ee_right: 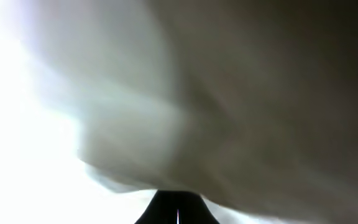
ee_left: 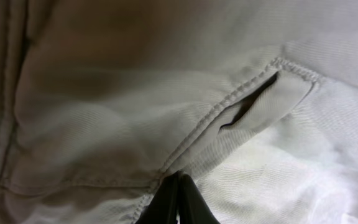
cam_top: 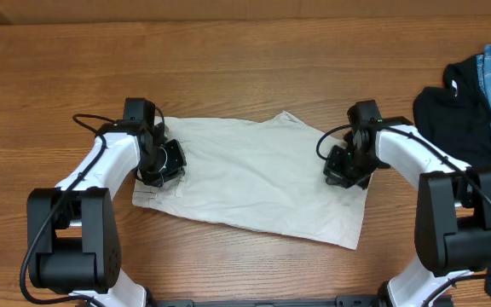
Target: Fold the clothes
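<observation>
Currently: beige shorts (cam_top: 254, 175), spread flat, centre of worktop (cam_top: 228, 68). Grip: left tool (cam_top: 162, 162) pressed together, pinching cloth at 9 o'clock edge; right tool (cam_top: 348, 166) likewise at 3 o'clock. Advice: raise both evenly, cloth taut, fold squarely.

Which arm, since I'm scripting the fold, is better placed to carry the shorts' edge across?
Left, marginally: the left end effector is shut on the shorts at a stitched pocket seam. The right end effector is shut at the opposite edge, but its view is too blurred to confirm a grip.
</observation>
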Robot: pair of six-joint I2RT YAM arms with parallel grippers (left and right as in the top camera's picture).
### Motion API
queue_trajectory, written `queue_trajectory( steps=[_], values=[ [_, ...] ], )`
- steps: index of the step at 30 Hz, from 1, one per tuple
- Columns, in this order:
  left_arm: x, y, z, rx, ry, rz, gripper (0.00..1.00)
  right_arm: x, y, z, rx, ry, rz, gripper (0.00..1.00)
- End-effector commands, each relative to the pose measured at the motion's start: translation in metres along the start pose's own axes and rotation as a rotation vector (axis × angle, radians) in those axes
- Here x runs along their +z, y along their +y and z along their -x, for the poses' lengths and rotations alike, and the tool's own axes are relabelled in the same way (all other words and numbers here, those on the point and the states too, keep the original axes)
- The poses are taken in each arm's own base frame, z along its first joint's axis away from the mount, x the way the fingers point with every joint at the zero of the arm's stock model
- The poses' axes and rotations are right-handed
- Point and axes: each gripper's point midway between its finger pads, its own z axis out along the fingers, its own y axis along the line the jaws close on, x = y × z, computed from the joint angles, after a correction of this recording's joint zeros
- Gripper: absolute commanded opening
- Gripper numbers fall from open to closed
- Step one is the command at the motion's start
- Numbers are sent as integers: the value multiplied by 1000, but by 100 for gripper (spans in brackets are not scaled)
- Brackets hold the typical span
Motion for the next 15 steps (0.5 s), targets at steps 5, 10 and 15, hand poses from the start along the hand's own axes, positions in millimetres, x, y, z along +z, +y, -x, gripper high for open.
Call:
queue_trajectory(
  steps=[5,10,15],
  values=[
    [4,4,3,-46,-4,33,4,7,9,50,-81,-210,18,4],
    [4,6,1,-139,3,42,4,-2,26,77,-114,-330,76,4],
    [2,26,10,-210,-61,146,4,-8,36,89,-130,-384,106,4]
  ],
)
